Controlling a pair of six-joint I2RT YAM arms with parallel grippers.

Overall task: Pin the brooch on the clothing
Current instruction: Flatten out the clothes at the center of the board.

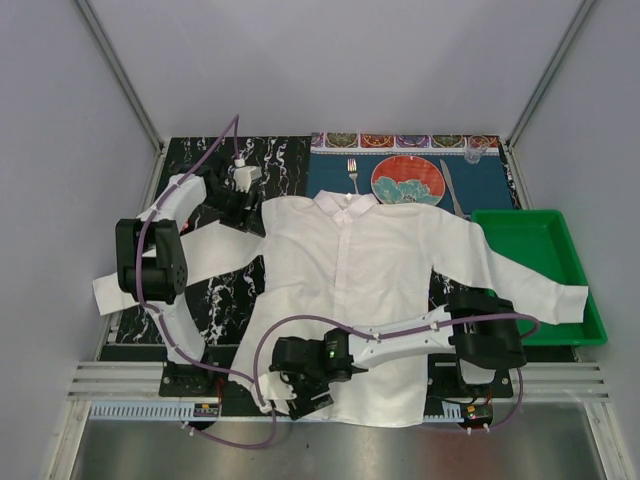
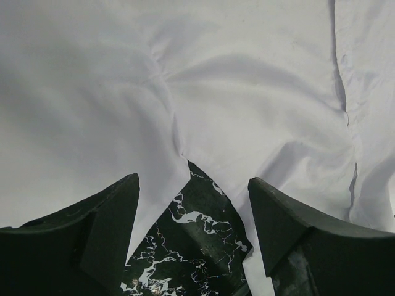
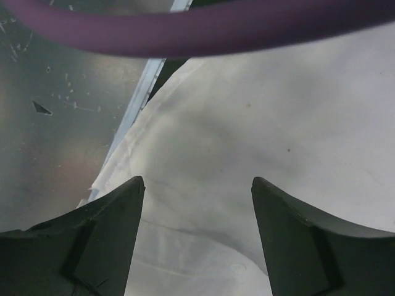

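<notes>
Shirt [image 1: 360,290] is lying flat mid-table, collar pointing to 12 o'clock, one sleeve running across the green tray [image 1: 545,250] at 3 o'clock. Left gripper [image 2: 194,185] is sitting over the shoulder seam at 10 o'clock, jaws standing apart with nothing between them, marble mat [image 2: 191,246] showing under the fold. Right gripper [image 3: 197,185] is hovering over the hem corner at 7 o'clock, jaws also gaping, gripping nothing.

The shirt [image 1: 350,290] was plain white, on a black mat [image 1: 280,165] with white marble veining. Tray [image 1: 535,232] was bright green, plate [image 1: 407,181] red with a teal design, and the placemat [image 1: 480,190] dark blue with a row of multicoloured medallions along its edge. Oh, and the cable [image 3: 197,24] was purple.
</notes>
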